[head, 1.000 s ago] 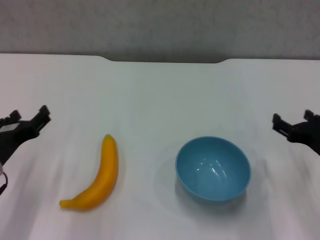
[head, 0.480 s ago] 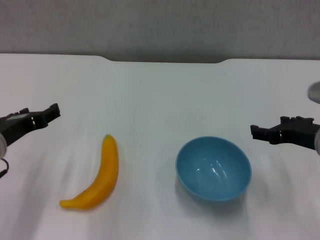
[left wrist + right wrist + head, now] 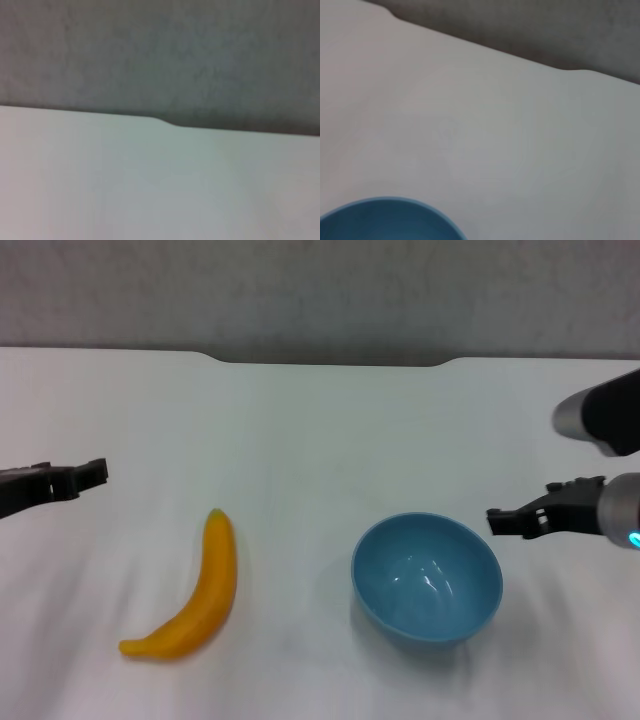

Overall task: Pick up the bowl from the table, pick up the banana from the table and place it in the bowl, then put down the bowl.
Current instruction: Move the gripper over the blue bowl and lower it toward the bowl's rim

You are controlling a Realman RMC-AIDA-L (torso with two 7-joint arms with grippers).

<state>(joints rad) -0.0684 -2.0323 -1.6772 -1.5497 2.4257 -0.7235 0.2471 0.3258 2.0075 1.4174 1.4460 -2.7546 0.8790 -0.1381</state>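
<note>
Two arms in play, nothing grasped yet. My right gripper [image 3: 497, 521] sits just off the bowl [image 3: 427, 578] rim at 2 o'clock, low and level, likely lined up to pinch the rim. Can't tell how wide either gripper stands. Bowl rests upright on the table [image 3: 320, 430], right of centre. Banana [image 3: 196, 593] lies flat at the bowl's 9 o'clock, well apart. My left gripper [image 3: 97, 472] hovers at the banana's 10 o'clock, probably staged for it.

Left pincer [image 3: 92, 473] and right pincer [image 3: 497, 522] hover — apart.
</note>
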